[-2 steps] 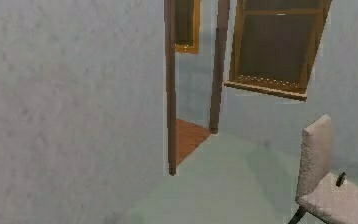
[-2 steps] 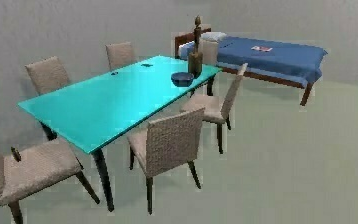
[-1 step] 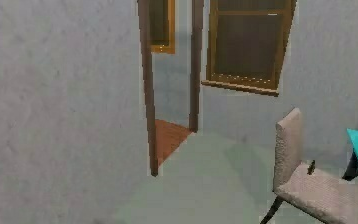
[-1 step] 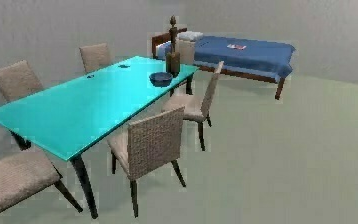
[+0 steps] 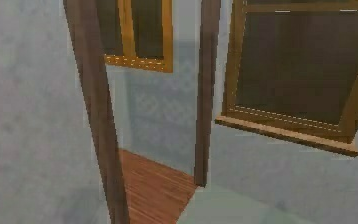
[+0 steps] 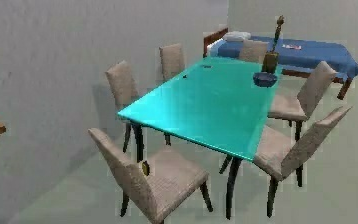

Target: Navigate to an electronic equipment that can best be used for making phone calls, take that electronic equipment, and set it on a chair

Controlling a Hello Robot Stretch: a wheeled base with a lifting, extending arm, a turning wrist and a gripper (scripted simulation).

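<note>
A teal table (image 6: pixel 202 110) stands in the middle of the arm side view. Near its far edge lies a small dark thing (image 6: pixel 206 69), too small to name. Several grey upholstered chairs ring the table: one at the near corner (image 6: pixel 157 180), two along the left side (image 6: pixel 124 85) (image 6: pixel 172 60), and two along the right side (image 6: pixel 292 145) (image 6: pixel 309 92).
A blue bowl (image 6: pixel 263 78) and a brown holder with a tall dark object (image 6: pixel 274 50) sit at the table's far end. A blue-covered bed (image 6: pixel 312 50) stands behind. In the forward view, a brown door frame (image 5: pixel 95 110) opens onto wood floor (image 5: pixel 152 190), with wood-framed windows (image 5: pixel 302 70) beyond.
</note>
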